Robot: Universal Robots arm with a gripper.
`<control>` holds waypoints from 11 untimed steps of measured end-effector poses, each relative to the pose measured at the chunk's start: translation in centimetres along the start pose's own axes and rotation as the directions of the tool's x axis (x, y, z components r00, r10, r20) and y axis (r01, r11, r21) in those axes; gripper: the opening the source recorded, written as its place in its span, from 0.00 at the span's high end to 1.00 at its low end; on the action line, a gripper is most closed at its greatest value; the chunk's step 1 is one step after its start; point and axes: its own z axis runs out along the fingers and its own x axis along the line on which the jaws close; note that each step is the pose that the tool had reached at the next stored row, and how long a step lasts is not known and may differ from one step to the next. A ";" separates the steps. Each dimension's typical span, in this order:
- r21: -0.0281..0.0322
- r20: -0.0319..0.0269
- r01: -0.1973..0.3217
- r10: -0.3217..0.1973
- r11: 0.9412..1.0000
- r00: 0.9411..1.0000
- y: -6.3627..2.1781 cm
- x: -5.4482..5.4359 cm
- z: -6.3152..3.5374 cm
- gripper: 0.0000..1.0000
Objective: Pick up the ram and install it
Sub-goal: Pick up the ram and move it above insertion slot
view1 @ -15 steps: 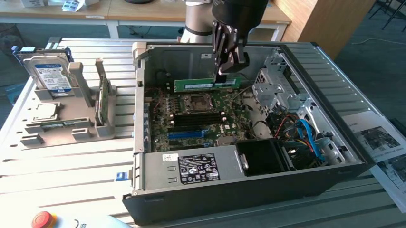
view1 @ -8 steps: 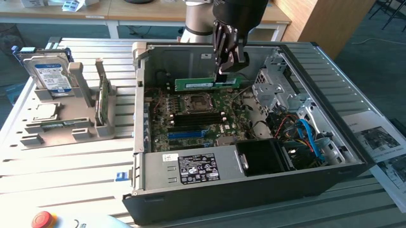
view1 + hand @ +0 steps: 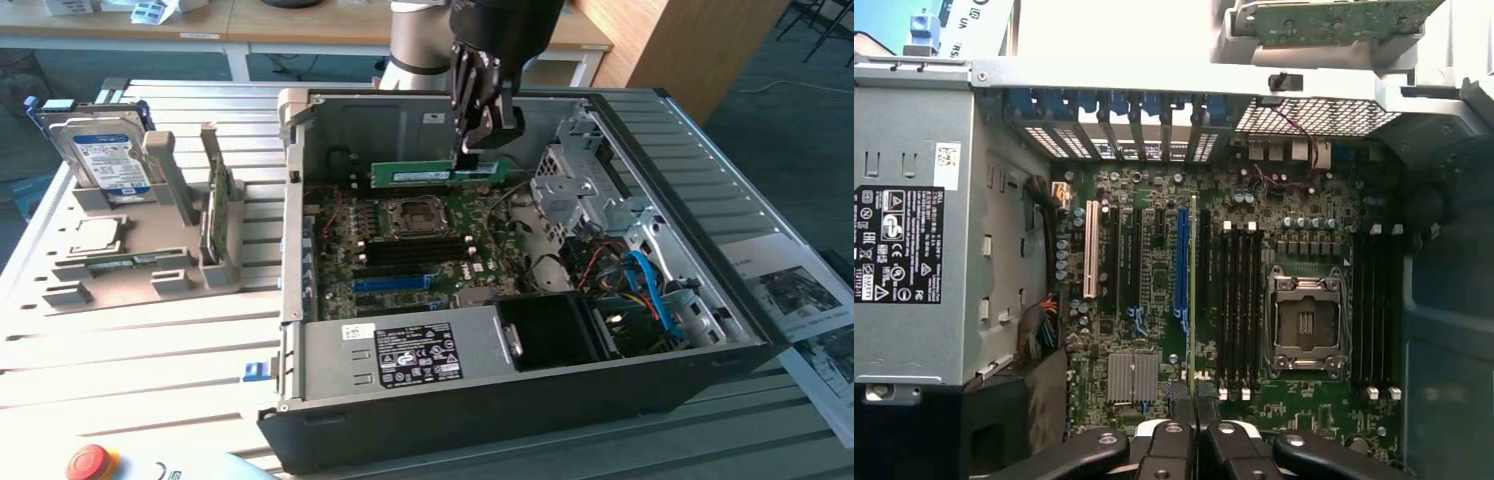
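The ram [image 3: 430, 173] is a long green stick, held level on its edge above the motherboard [image 3: 414, 245] inside the open computer case [image 3: 288, 250]. My gripper [image 3: 470, 158] reaches down from above and is shut on the stick's end towards the exterior view's right. In the wrist view the ram [image 3: 1192, 290] shows edge-on as a thin line running out from my gripper [image 3: 1193, 405]. It hangs over the board between the blue slot [image 3: 1180, 265] and the black memory slots [image 3: 1239, 300]. The stick is clear of the board, not seated in a slot.
The processor socket [image 3: 1304, 320] lies beside the memory slots. A power supply [image 3: 400, 355] and cables [image 3: 641, 290] take up the case's near end. On the exterior view's left, a grey fixture [image 3: 134, 270] holds a hard drive [image 3: 110, 160], a processor chip [image 3: 96, 235] and an upright green board [image 3: 214, 205].
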 end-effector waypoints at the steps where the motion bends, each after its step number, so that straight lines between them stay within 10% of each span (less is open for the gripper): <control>1: 0.000 0.000 -0.002 0.002 1.000 1.000 -0.04 -0.1 0.04 0.88; 11: 0.000 0.001 -0.014 0.014 1.000 1.000 -0.30 -1.6 0.33 0.88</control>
